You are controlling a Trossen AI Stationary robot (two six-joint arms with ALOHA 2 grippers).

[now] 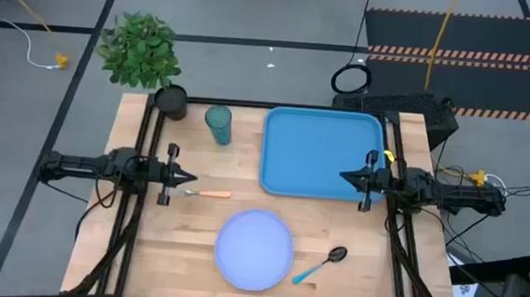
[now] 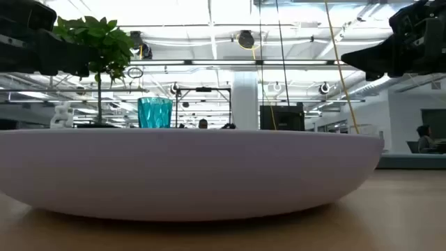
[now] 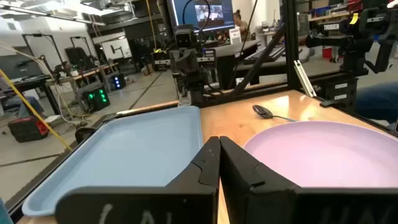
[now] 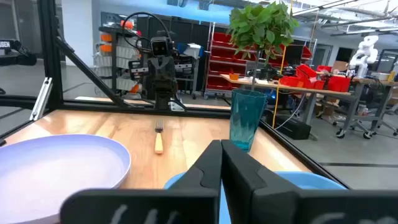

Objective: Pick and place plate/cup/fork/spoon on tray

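Observation:
The pale lavender plate (image 1: 255, 250) lies flat on the table near the front edge. The teal cup (image 1: 218, 124) stands upright at the back, left of the blue tray (image 1: 321, 152). The orange-handled fork (image 1: 208, 193) lies just right of my left gripper (image 1: 194, 176). The blue-handled spoon (image 1: 319, 265) lies right of the plate. My left gripper is shut and empty above the table's left side. My right gripper (image 1: 343, 175) is shut and empty over the tray's right part. The tray and plate also show in the left wrist view (image 3: 130, 149) (image 3: 323, 152).
A potted green plant (image 1: 141, 51) in a black pot (image 1: 170, 101) stands at the table's back left corner. Black frame rails (image 1: 130, 205) run along the left and right table edges. Bare wood lies between the fork and the tray.

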